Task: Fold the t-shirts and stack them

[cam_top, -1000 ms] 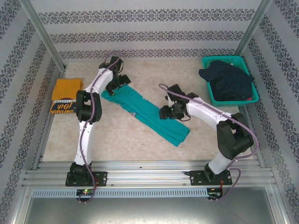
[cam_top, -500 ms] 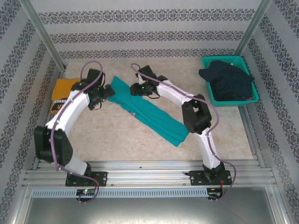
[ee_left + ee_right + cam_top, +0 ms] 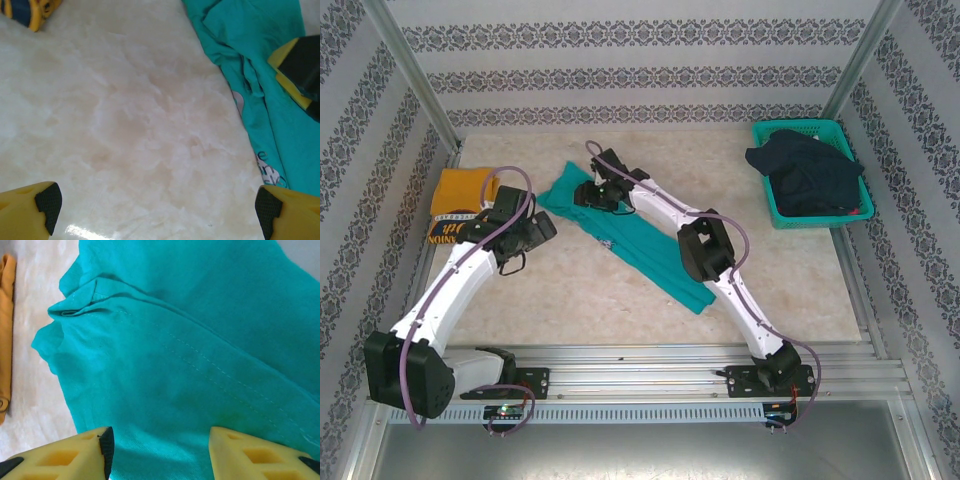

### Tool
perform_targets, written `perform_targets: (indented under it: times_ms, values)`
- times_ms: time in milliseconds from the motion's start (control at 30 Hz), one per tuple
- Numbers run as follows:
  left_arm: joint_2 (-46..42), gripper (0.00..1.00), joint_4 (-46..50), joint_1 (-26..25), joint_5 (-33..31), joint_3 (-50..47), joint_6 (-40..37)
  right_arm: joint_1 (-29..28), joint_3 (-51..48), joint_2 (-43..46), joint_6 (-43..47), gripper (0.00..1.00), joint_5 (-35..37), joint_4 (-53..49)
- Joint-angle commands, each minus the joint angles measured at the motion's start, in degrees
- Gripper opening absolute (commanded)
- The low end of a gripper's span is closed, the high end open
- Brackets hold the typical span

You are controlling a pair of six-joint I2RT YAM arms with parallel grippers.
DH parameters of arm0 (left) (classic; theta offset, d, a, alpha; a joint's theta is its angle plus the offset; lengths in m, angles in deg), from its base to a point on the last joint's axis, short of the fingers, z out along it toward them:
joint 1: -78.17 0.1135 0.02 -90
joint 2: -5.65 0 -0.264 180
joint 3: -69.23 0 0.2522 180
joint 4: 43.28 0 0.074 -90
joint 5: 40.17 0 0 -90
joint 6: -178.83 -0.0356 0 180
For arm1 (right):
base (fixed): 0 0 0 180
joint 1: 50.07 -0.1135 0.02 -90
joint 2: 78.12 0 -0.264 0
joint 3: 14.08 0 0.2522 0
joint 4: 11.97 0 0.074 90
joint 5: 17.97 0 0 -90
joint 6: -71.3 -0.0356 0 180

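Lettering (image 3: 267,169) on the teal t-shirt (image 3: 287,131) is illegible.

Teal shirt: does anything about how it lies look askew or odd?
Yes. The teal shirt lies as a long strip, diagonal across the table, not squared up. Its far end is bunched into ridges by the open right gripper. No damage shows.

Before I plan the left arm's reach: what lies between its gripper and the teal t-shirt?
Bare table, seen in the left wrist view: the open left gripper hangs over it, the teal t-shirt starting beside one fingertip.
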Motion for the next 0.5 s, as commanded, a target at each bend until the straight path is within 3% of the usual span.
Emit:
perform_targets:
  times_ms: [0, 167, 367, 467]
  values:
    - [1.55, 1.0, -6.52, -1.82, 2.53, -0.61, -5.5, 3.9, 2.26, -0.97, -3.35, 0.54, 3.78, -4.56]
    - [4.04, 1.0, -17.36, -5.03, 10.81, -1.53, -13.0, 8.14, 1.94, -0.38, -3.42, 0.54, 7.51, -8.36]
    - [9.79, 1.0, -30.4, -13.7, 16.28, -0.41, -26.65, 13.4, -0.33, 2.01, -2.97, 0.54, 10.37, -10.58]
    - [15.06, 1.0, -34.68, -18.18, 21.95, 2.37, -35.6, 15.13, -2.21, 4.17, -1.12, 0.55, 9.92, -10.65]
